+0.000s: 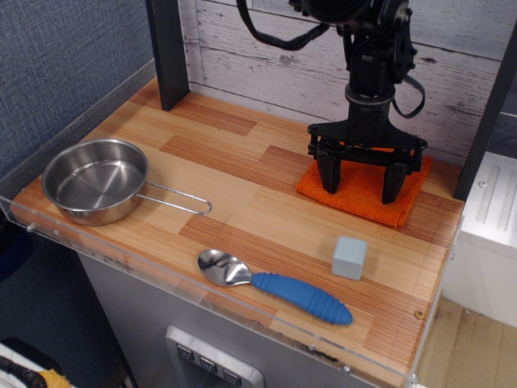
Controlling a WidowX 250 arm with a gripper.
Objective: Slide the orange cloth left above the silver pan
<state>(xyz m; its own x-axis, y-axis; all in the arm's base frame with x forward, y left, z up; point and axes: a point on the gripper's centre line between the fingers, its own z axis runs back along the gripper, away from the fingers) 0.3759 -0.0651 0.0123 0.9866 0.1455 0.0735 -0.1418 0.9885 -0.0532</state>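
- Orange cloth (362,196): nubby woven square, lying flat at the far right of the counter (242,202), close to the whitewashed plank wall (266,48); its far part is hidden behind the gripper.
- Gripper (360,191): black, pointing straight down over the cloth; jaws spread wide, released, one finger (328,175) over the cloth's left part and the other over its right part, tips at or just touching the fabric; contact cannot be confirmed.
- Silver pan (95,180): round, shiny steel, empty, at the near left of the counter, well apart from the cloth; thin wire loop handle pointing right.
- Grey cube (349,258): small block, near side of the cloth, just apart from its near edge.
- Spoon (275,286): metal bowl with a ribbed blue handle, lying along the near edge, bowl to the left, left of and nearer than the cube.
- Dark post (168,50): upright, at the far left of the counter.
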